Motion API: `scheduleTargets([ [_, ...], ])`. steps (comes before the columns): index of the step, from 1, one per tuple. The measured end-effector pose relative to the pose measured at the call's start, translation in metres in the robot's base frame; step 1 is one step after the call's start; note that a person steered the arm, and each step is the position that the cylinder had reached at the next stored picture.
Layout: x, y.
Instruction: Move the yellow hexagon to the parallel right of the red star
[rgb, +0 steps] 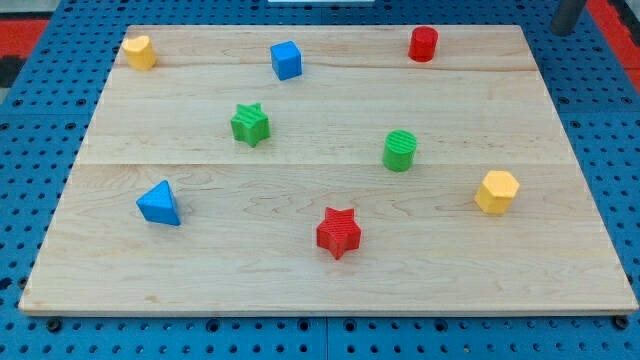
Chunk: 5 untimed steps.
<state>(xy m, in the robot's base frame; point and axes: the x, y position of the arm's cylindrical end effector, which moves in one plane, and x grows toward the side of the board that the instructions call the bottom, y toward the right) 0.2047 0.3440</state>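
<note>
The yellow hexagon (496, 192) is found near the board's right edge, up and to the view's right of the red star (338, 232), with bare wood between them. Only a dark rod (567, 14) is seen at the view's top right corner, beyond the wooden board (300, 290); the tip is shown. From that rod, the hexagon lies toward the view's bottom and slightly left. A short push toward the view's bottom is judged to be needed. The green cylinder (399, 150) stands up-left of the hexagon.

Lab bench: wooden board (330, 270) on blue perforated plate (30, 120).
</note>
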Motion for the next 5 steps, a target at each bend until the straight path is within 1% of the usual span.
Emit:
scheduleTargets([
  [2,-0.006,-0.001],
  [3,0.060,-0.015],
  [4,0.155,-0.075],
  [5,0.207,-0.113],
])
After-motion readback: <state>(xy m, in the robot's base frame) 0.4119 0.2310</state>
